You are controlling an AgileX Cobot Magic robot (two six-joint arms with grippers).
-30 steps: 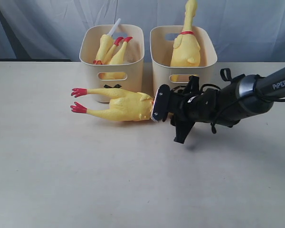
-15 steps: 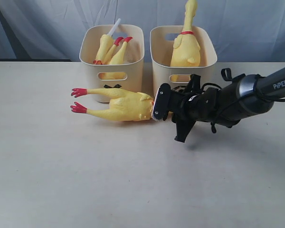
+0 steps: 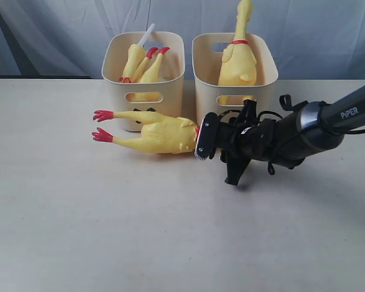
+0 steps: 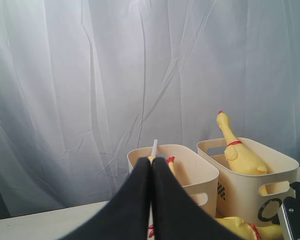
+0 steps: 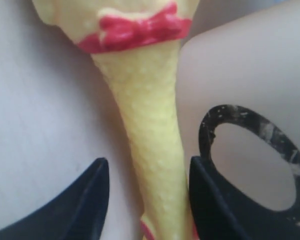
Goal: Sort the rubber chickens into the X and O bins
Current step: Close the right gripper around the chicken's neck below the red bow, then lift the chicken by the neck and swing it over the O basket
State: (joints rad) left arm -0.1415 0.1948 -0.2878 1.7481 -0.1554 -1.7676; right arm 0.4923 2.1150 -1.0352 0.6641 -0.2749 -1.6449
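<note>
Down low over the table (image 3: 61,231) with the right gripper (image 3: 201,144), jaws parted wide; straddling the yellow neck (image 5: 152,130) of the loose rubber chicken (image 3: 161,135), one finger (image 5: 92,200) on each side, not visibly clamped; red collar (image 5: 135,27) just past the fingertips, body and red feet (image 3: 101,125) stretched farther out from the jaws; black O (image 5: 206,131) right beside one finger, on the O bin (image 3: 204,79), upright chicken (image 3: 237,64) inside it; X bin (image 3: 112,79) out beyond the jaws, alongside the body, holding other chickens (image 3: 143,64); over to the left gripper (image 4: 151,175), jaws pressed flat together, gripping nothing, both bins out beyond the tips.
</note>
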